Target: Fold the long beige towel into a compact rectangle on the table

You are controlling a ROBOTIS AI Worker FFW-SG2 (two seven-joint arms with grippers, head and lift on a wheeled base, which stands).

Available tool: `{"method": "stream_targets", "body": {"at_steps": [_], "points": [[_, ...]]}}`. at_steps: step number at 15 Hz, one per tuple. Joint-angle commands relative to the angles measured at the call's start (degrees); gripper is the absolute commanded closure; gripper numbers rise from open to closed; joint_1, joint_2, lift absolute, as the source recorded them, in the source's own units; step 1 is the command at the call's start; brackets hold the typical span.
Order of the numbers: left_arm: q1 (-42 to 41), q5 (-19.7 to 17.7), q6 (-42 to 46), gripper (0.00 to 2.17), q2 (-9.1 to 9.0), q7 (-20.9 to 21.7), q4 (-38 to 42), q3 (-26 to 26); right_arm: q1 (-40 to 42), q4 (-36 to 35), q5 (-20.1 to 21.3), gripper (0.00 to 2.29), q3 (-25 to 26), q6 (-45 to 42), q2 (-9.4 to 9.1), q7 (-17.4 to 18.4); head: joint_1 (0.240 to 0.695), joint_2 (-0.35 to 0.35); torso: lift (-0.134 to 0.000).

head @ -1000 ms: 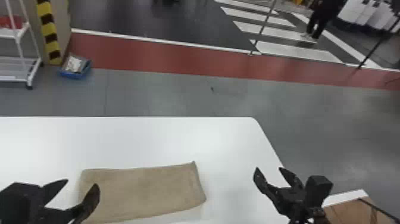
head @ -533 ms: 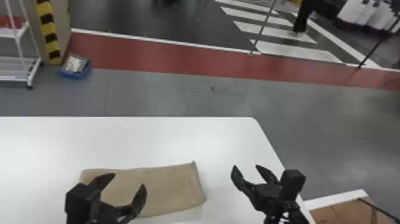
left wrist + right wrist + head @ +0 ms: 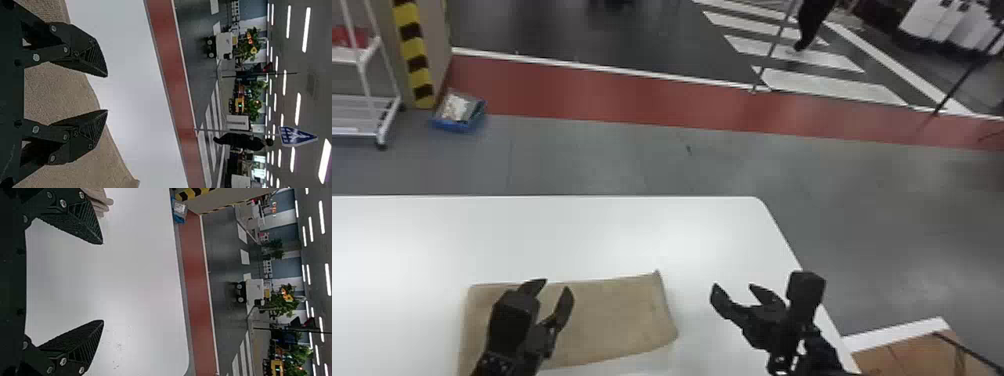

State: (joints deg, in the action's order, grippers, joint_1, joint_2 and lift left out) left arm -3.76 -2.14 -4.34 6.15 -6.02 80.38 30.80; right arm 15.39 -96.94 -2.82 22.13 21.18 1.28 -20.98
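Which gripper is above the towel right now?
The left gripper: its open jaws hang over the beige towel, while the right gripper hovers over the white table, off the towel's right end.

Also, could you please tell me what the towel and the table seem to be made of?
The towel looks like matte fabric, perhaps cotton terry, given its fine nubbly surface and softly curving edge. The table looks like smooth, faintly glossy laminate or plastic, given its even white surface and diffuse bright patches.
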Motion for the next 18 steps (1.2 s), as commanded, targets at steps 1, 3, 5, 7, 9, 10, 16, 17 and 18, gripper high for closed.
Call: {"method": "stream_targets", "body": {"at_steps": [1, 3, 5, 7, 9, 10, 16, 17, 18], "points": [[0.5, 1.1, -4.2, 1.74, 0.01, -1.4, -1.2, -0.6, -0.8, 0.0, 1.3, 0.19, -1.4, 3.9, 0.22, -0.4, 0.695, -0.35, 0.0], [0.2, 1.1, -7.0, 1.77, 0.45, -1.4, -0.9, -1.4, -2.5, 0.0, 1.4, 0.19, -1.9, 9.9, 0.31, -1.9, 0.695, -0.35, 0.0], [0.2, 1.0, -7.7, 2.07, 0.45, -1.4, -0.9, -2.3, -4.5, 0.8, 1.9, 0.19, -2.7, 14.3, 0.39, -4.2, 0.695, -0.35, 0.0], [0.2, 1.0, -8.3, 2.07, 0.45, -1.4, -0.8, -2.4, -6.0, 1.1, 2.1, 0.19, -4.7, 17.3, 0.39, -5.7, 0.695, -0.349, 0.0], [0.2, 0.9, -9.2, 2.08, 0.53, -1.2, -0.7, -2.6, -8.4, 2.5, 1.8, 0.19, -5.9, 21.3, 0.39, -6.4, 0.695, -0.324, 0.0], [0.2, 0.9, -9.5, 2.07, 0.53, -1.1, -0.5, -2.6, -9.7, 3.3, 1.3, 0.19, -6.1, 23.8, 0.39, -7.0, 0.695, -0.302, 0.0], [0.2, 0.3, -9.9, 2.07, 0.53, -0.8, -0.2, -2.8, -15.0, 6.7, 3.8, 0.35, -9.2, 32.6, 1.27, -7.0, 0.695, -0.256, 0.0], [0.2, 0.2, -9.9, 2.07, 0.62, -0.7, -0.2, -2.8, -15.2, 6.7, 4.0, 0.41, -9.3, 33.6, 1.36, -7.0, 0.695, -0.254, 0.0], [0.2, 0.2, -9.9, 2.07, 0.53, -0.7, -0.2, -2.9, -15.5, 6.7, 5.1, 0.42, -9.5, 34.5, 1.36, -7.0, 0.695, -0.252, 0.0]]}}
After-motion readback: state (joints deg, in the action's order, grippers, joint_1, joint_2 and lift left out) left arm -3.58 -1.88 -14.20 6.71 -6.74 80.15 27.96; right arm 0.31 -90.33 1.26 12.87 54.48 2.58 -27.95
